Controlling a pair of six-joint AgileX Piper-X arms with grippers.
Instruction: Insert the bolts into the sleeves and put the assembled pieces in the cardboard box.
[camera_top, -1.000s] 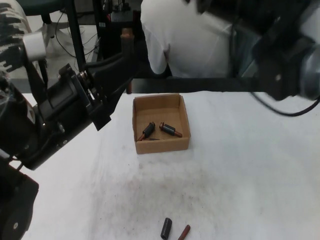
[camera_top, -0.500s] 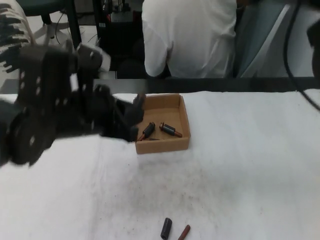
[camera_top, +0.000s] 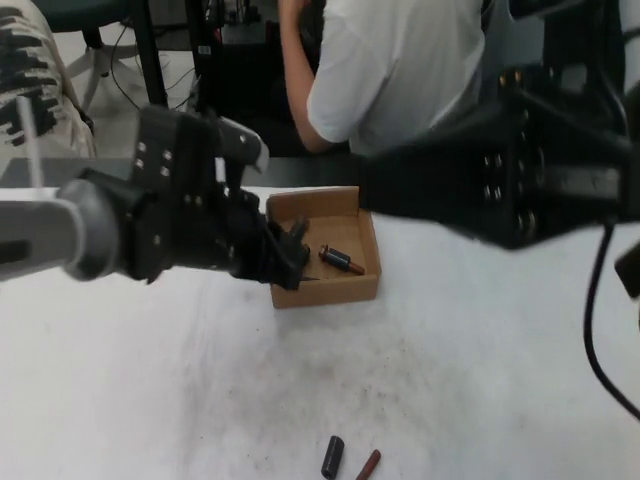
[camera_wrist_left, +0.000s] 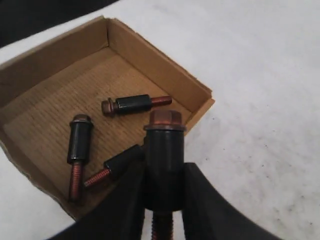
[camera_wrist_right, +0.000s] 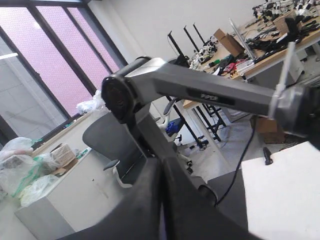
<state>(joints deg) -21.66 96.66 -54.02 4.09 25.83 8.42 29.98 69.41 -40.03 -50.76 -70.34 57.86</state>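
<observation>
At white bench (camera_top: 480, 380), left end effector (camera_wrist_left: 164, 174) clamping sleeved bolt (camera_wrist_left: 164, 145), right end effector (camera_wrist_right: 161, 172) closed

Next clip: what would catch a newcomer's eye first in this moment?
The left pincer stands out, shut on an assembled bolt-and-sleeve piece over a corner of the cardboard box. Three finished pieces lie inside the box. A loose sleeve and bolt lie side by side at the near edge of the bench.
</observation>
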